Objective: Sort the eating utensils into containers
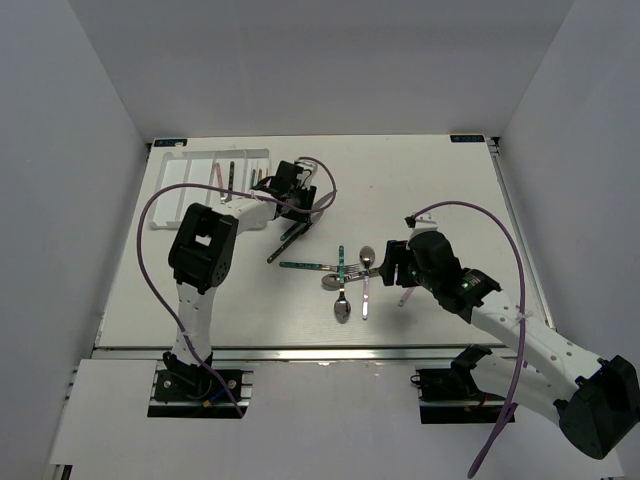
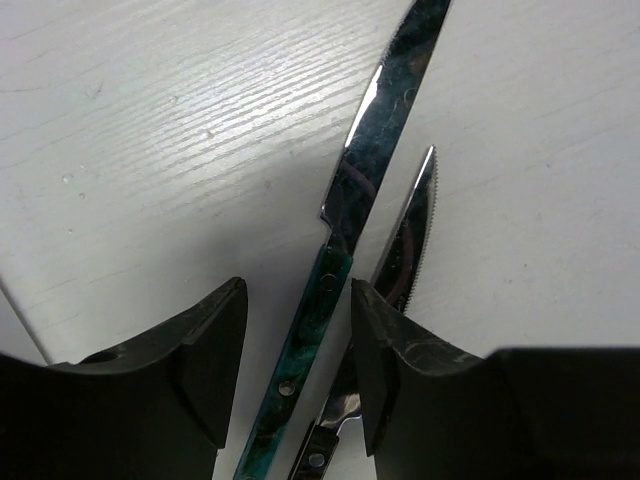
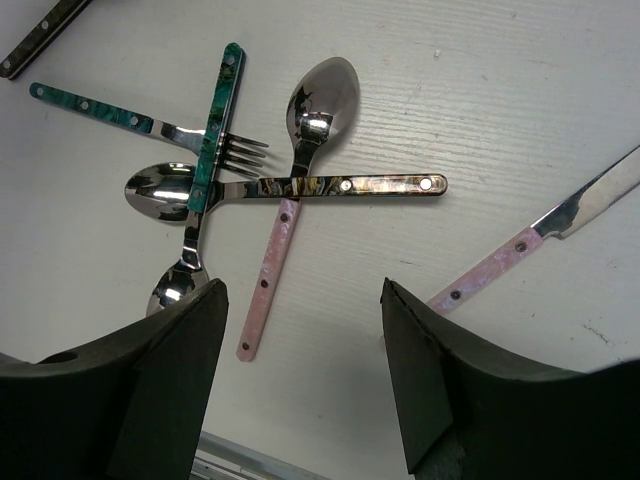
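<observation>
The left tool (image 2: pixel 296 355), released, straddles a teal-handled knife (image 2: pixel 372 160) just right of the tray (image 1: pixel 180 175), with a second knife (image 2: pixel 413 235) crowding one finger. The right tool (image 3: pixel 300 345), also released, hangs beside crossed spoons (image 3: pixel 300 186). The surface (image 1: pixel 440 180) lies open far right.

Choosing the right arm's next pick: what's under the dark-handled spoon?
The pink spoon passes under the dark spoon's handle, its neck hidden where they cross. Elsewhere only table shows. A teal spoon's handle lies over its neck.

I work on a white wood-grain desk (image 1: pixel 450 190). One small dark bracket (image 1: pixel 170 143) sits at its far left corner, a second dark bracket (image 1: pixel 468 137) at its far right corner.
</observation>
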Motion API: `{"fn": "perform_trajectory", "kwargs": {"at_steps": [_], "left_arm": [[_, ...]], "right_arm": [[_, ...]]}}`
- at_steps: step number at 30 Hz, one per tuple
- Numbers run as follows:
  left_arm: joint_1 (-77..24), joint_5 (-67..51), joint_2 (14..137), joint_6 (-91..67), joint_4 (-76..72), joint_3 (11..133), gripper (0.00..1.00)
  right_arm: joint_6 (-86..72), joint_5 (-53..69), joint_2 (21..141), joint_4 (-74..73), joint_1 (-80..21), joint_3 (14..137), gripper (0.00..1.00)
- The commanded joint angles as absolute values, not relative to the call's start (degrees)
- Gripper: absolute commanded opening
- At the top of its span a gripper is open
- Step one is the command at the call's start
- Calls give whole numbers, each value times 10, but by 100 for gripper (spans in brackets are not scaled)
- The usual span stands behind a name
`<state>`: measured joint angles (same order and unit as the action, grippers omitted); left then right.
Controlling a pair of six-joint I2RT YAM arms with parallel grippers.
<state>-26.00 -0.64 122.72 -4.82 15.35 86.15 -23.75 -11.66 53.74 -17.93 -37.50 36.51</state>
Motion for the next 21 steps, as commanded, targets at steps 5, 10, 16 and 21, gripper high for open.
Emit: {"fn": "perform_trajectory", "kwargs": {"at_steps": [5, 10, 16, 21], "left_arm": [[-265, -27, 1205, -57, 155, 857, 50], [-271, 20, 1237, -44, 203, 885, 43], [-286, 44, 1277, -30, 246, 917, 32], [-286, 18, 1299, -29, 258, 946, 6]], "right_arm": [[-231, -109, 534, -163, -373, 359, 68], [-230, -108, 533, -162, -374, 359, 68], [-229, -108, 535, -162, -374, 360, 68], [-229, -105, 532, -162, -373, 360, 68]]}}
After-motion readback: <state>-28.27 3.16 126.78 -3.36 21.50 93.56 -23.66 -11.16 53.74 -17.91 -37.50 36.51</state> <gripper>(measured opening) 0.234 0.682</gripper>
